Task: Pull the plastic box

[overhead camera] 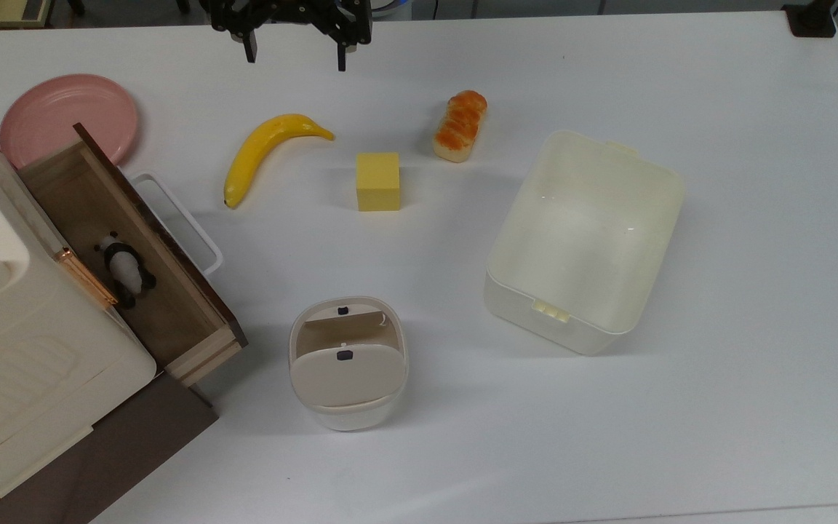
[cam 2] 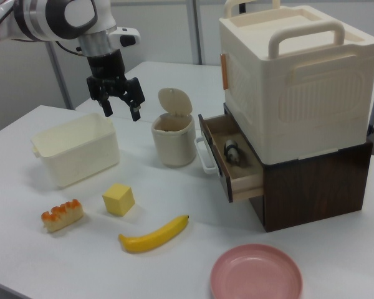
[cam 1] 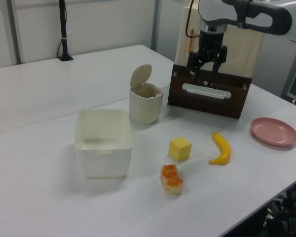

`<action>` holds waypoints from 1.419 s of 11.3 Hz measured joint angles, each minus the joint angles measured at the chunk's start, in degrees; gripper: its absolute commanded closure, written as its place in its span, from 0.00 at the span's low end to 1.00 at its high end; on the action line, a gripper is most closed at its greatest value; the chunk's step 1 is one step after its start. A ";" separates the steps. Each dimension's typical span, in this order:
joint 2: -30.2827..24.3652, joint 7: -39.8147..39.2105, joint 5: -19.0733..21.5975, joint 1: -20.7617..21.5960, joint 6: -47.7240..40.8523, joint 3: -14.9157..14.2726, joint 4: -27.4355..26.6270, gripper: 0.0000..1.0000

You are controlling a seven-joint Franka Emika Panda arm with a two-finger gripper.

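Note:
The plastic box (overhead camera: 583,236) is a big lidless cream-white tub standing empty on the white table at the top view's right, with a ribbed tab on its near short side. It also stands at the left view's left as the plastic box (cam 1: 103,143) and at the right view's left as the plastic box (cam 2: 75,149). My gripper (overhead camera: 295,61) hangs open and empty in the air at the top view's upper edge, well to the upper left of the box. In the left view the gripper (cam 1: 205,70) hovers in front of the storage case; in the right view the gripper (cam 2: 121,113) floats above the box's far end.
Between gripper and box lie a banana (overhead camera: 270,149), a yellow cube (overhead camera: 378,181) and a bread roll (overhead camera: 460,125). A small beige flap-lid bin (overhead camera: 348,362) stands nearer. At the top view's left are a pink plate (overhead camera: 68,116) and a white storage case with an open wooden drawer (overhead camera: 172,306) holding a panda toy (overhead camera: 125,267).

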 measured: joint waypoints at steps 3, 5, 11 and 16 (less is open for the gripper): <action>0.01 -0.06 0.00 0.03 -0.08 0.00 -0.07 0.00; 0.01 -0.07 0.00 0.08 -0.20 0.00 -0.09 0.00; 0.35 -8.03 1.15 1.56 -0.28 0.11 -0.15 0.00; 3.22 -27.98 2.60 11.31 0.26 0.42 -0.18 0.00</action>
